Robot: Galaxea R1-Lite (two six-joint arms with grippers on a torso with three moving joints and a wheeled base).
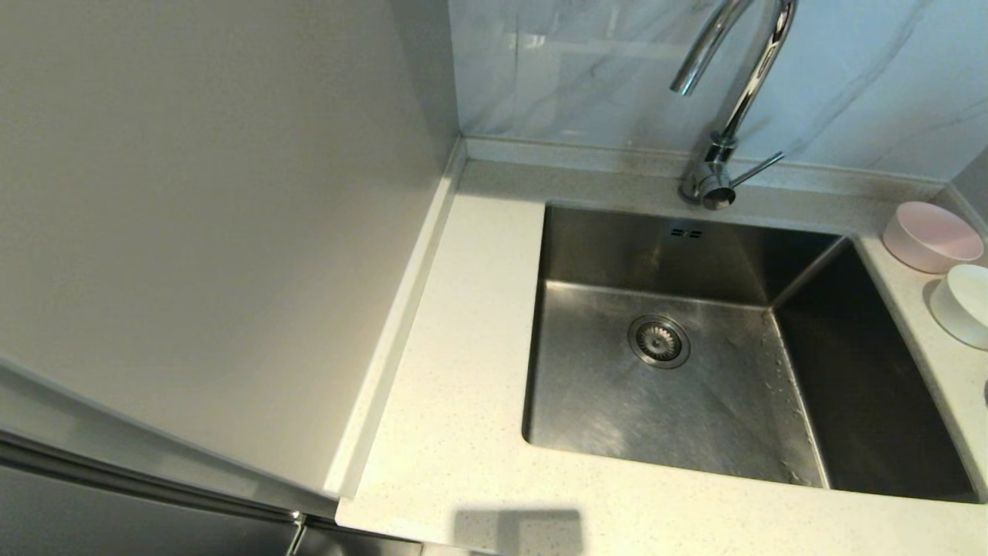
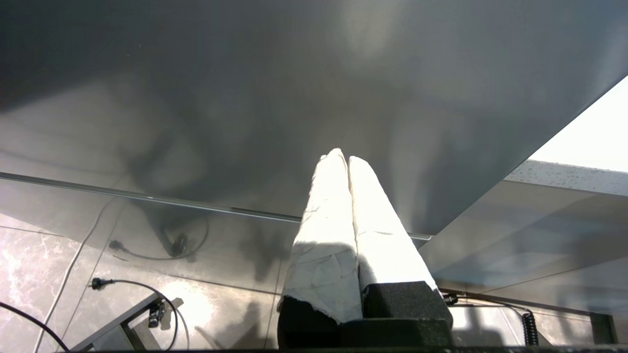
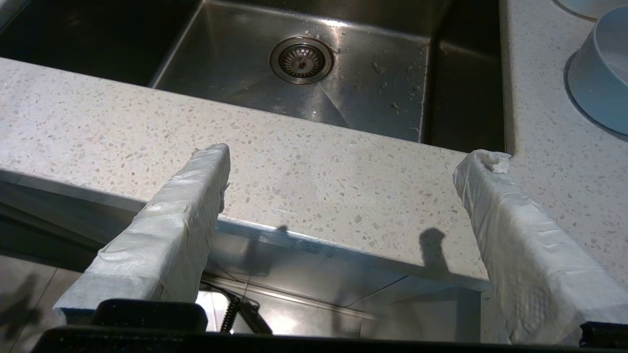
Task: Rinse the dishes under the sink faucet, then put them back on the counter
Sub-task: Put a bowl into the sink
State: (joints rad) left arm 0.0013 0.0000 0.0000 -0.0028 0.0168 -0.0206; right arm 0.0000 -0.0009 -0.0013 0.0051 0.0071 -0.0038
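Note:
In the head view a pale pink bowl (image 1: 930, 235) and a white bowl (image 1: 965, 305) stand on the speckled counter (image 1: 463, 371) right of the steel sink (image 1: 587, 386). The third bowl just shows at that view's right edge. The chrome faucet (image 1: 741, 85) rises behind the basin, with no water running. My right gripper (image 3: 349, 159) is open and holds nothing. It hovers over the counter's front edge (image 3: 319, 181), facing the sink (image 3: 235, 54) and its drain strainer (image 3: 301, 60). A pale bowl (image 3: 601, 83) stands beyond its fingers. My left gripper (image 2: 343, 157) is shut and holds nothing, low beside a grey cabinet panel.
A tall grey cabinet side (image 1: 216, 232) walls off the counter's left. Marble-look tiles (image 1: 864, 69) back the faucet. A second bowl's rim (image 3: 584, 6) shows at the right wrist view's edge. Cables lie on the tiled floor (image 2: 122, 294) below the left gripper.

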